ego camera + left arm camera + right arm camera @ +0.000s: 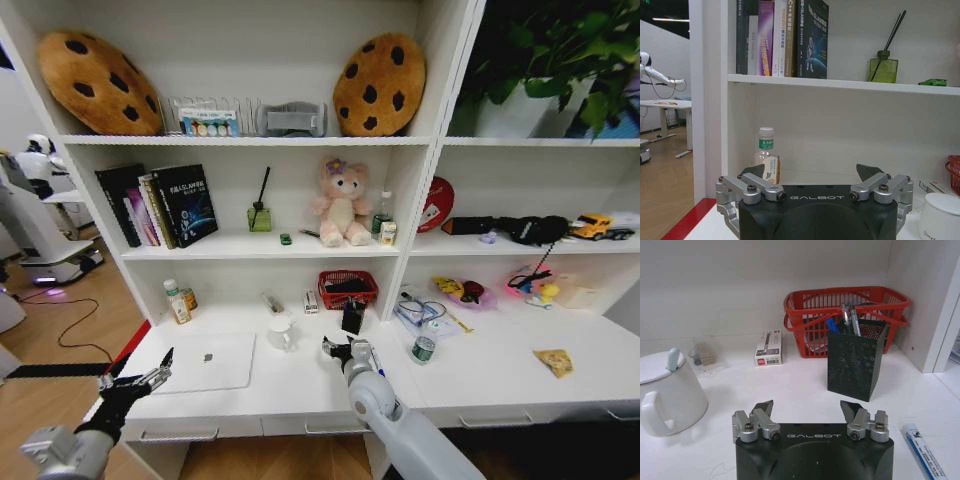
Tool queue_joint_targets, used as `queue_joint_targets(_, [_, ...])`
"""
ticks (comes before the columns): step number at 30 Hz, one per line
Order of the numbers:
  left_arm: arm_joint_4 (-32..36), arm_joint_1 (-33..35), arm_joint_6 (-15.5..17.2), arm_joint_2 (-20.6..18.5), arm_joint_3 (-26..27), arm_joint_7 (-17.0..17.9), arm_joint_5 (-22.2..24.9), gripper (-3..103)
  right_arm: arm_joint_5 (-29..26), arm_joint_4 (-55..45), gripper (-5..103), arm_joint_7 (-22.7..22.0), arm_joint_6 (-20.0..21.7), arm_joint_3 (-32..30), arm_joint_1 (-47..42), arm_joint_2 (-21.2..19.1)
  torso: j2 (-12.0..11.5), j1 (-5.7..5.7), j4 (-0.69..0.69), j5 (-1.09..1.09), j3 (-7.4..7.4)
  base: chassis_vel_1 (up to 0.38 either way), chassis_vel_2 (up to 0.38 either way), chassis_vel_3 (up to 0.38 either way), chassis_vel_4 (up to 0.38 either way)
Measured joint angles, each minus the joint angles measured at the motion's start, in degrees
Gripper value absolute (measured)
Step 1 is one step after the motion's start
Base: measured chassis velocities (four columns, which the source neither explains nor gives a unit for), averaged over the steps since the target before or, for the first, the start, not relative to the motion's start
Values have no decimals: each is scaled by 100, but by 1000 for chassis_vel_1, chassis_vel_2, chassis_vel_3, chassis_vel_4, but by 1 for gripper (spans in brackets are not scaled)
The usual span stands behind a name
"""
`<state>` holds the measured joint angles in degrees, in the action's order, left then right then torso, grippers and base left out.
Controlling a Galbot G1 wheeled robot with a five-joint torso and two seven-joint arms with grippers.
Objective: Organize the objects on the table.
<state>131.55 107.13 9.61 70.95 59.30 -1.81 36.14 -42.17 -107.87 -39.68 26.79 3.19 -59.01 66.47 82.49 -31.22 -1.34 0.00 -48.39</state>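
Your left pincer hovers at the near left corner of the desk, its fingers spread wide and holding nothing; the silver laptop lies closed just beside it, toward the right pincer. Beyond the left pincer, against the back wall, stands a small bottle with a white cap, and a white mug sits off to its side. Your right pincer hangs low over the middle of the desk, also wide apart and empty. A blue-and-white pen lies on the desk right beside its body, and the white mug stands on its other side. Just ahead of the right pincer is the black mesh pen cup with blue and silver pens standing in it. Behind the cup, touching the back wall, rests a red basket, with a small white box lying next to it. Well off to the right pincer's outer side, near the desk's front edge, lies the tan snack packet.
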Motion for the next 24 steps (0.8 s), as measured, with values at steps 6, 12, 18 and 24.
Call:
queue_joint_targets(6, [0,0,0,0,0,0,0,100,-30,17,68,4,-32,-152,-169,-43,0,0,0,0,0,0,0,0,0])
queue_joint_targets(12, [0,0,0,0,0,0,0,100,-645,-95,65,-324,109,-171,-251,58,0,0,0,0,0,0,0,0,0])
queue_joint_targets(18, [0,0,0,0,0,0,0,100,-895,-110,68,-672,277,-172,-251,89,0,0,0,0,0,0,0,0,0])
queue_joint_targets(24, [0,0,0,0,0,0,0,100,-991,-73,71,-758,345,-189,-208,40,0,0,0,0,0,0,0,0,0])
